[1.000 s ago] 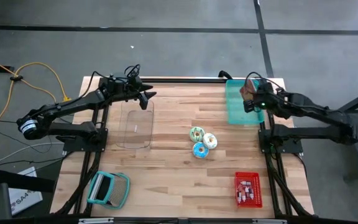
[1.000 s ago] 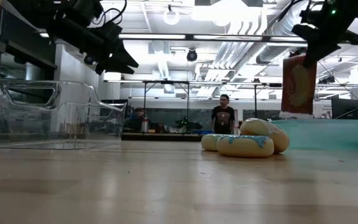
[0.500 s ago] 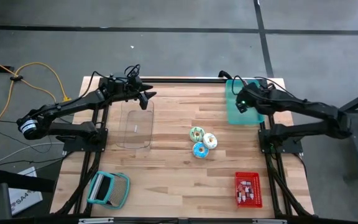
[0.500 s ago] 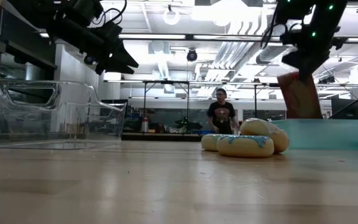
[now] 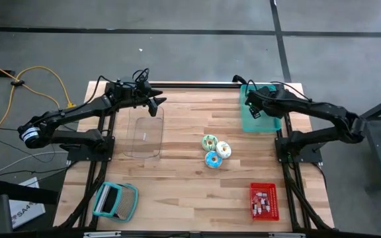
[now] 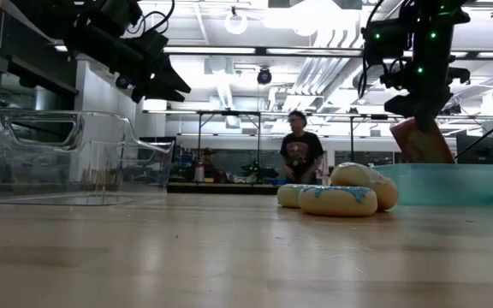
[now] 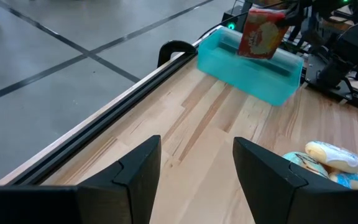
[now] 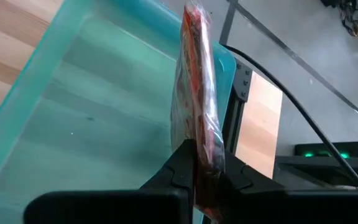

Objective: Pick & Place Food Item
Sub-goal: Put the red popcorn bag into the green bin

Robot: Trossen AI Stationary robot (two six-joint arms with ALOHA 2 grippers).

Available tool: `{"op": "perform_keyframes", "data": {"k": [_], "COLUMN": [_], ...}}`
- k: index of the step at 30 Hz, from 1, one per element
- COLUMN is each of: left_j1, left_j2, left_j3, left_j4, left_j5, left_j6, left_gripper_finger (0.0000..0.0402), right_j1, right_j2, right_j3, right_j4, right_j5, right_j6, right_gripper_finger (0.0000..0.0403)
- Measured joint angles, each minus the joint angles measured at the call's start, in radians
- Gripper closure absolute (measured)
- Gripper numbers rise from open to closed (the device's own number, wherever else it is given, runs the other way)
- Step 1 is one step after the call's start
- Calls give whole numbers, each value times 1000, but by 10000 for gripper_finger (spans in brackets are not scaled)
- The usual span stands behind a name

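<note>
Wooden table [image 5: 184, 178] — right pincer [image 8: 199, 163] angled down, clamping packet [image 8: 197, 93].

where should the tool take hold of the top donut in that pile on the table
Take the white-iced donut from straight above, across its ring, one finger in the hole and one outside. It lies tilted on a green-iced and a blue-iced donut, so its upper face is exposed while its sides crowd against them. The idle left tool stands open; the right tool holds a snack packet.

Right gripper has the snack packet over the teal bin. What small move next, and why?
Probably lower a bit further, then let go. The right gripper is shut on the red snack packet, which hangs over the teal bin, lower end about at its rim, not yet down inside.
</note>
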Motion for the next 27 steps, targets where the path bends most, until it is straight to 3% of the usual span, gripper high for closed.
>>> {"op": "perform_keyframes", "data": {"k": [15,27], "left_j1": [0,0], "left_j2": [0,0], "left_j3": [0,0], "left_j4": [0,0], "left_j5": [0,0], "left_j6": [1,3], "left_gripper_finger": [207,207], "right_j1": [-5,-5], "right_j2": [3,3], "right_j3": [0,0], "right_j4": [7,30], "right_j5": [-32,-165], "right_j6": [0,33], "right_gripper_finger": [290,258]}}
